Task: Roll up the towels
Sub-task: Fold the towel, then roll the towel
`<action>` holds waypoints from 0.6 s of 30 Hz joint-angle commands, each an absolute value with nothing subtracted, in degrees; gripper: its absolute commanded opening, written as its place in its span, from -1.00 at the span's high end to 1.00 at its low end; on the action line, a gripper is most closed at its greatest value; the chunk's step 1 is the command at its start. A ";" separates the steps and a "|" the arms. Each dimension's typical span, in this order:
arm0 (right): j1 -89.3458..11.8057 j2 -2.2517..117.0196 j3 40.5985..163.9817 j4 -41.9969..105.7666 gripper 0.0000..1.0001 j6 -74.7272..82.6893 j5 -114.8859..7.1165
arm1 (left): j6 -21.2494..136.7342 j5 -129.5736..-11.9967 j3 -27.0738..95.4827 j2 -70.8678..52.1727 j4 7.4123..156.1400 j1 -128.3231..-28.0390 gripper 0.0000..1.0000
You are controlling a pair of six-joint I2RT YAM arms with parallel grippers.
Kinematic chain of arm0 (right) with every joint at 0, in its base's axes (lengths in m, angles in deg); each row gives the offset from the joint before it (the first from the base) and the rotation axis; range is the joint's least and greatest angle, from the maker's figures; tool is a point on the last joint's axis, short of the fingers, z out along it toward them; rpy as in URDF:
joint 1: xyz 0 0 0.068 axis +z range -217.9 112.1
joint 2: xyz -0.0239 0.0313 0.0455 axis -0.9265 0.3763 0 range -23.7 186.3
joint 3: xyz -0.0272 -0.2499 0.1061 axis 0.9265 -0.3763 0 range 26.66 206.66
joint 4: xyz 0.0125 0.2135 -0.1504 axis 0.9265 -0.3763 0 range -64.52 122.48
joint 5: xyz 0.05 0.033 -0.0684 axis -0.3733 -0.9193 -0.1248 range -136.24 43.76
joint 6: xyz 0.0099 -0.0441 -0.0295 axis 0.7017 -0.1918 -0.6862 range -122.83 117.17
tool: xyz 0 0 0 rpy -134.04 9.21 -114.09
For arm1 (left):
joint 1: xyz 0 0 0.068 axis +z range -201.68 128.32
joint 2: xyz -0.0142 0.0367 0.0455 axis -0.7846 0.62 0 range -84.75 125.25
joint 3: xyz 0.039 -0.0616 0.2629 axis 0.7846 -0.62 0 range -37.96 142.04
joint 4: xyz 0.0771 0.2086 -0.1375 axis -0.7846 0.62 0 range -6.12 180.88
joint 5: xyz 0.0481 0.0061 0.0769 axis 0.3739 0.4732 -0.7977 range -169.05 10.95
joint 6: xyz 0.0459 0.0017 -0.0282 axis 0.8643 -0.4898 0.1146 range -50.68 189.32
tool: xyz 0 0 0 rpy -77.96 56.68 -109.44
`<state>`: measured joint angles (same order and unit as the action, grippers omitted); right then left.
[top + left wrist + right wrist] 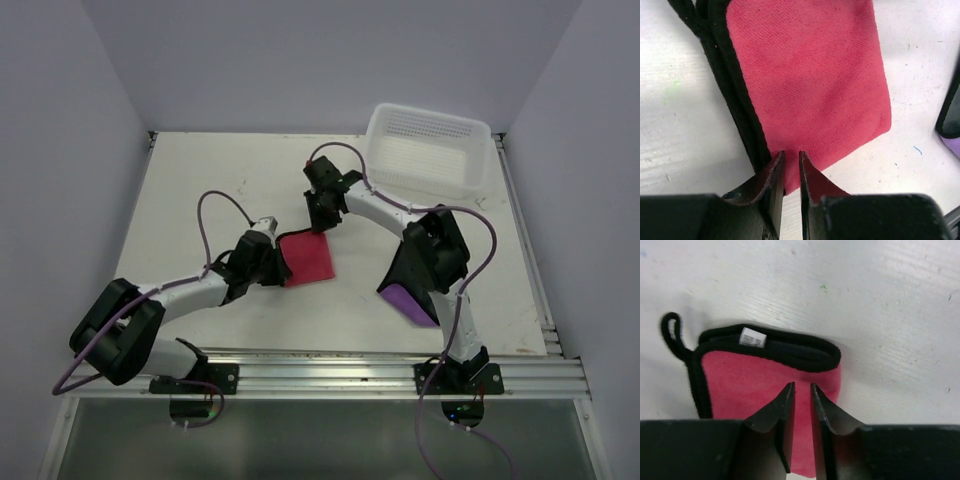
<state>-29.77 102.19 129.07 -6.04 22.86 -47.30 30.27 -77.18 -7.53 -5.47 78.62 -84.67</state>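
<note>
Label: small white tag (752, 337) on pink-red towel's (306, 257) black hem, print unreadable | Surface: scuffed white table (200, 190), pale walls, white basket (425, 150) far right | Towel lay mid-table, folded | Left gripper (791, 157) parted at its near edge | Right gripper (802, 390) slightly parted over it, grip unclear | Purple towel (408, 303) half hidden under right arm

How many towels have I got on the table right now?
2. The pink-red towel lies mid-table between the left gripper and the right gripper. The purple towel lies right of it, partly hidden under the right arm.
</note>
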 commanded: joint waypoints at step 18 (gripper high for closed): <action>-34.68 68.42 94.61 12.42 0.22 35.74 -59.69 | 37.85 -84.58 15.80 -11.12 97.75 -84.90 -0.24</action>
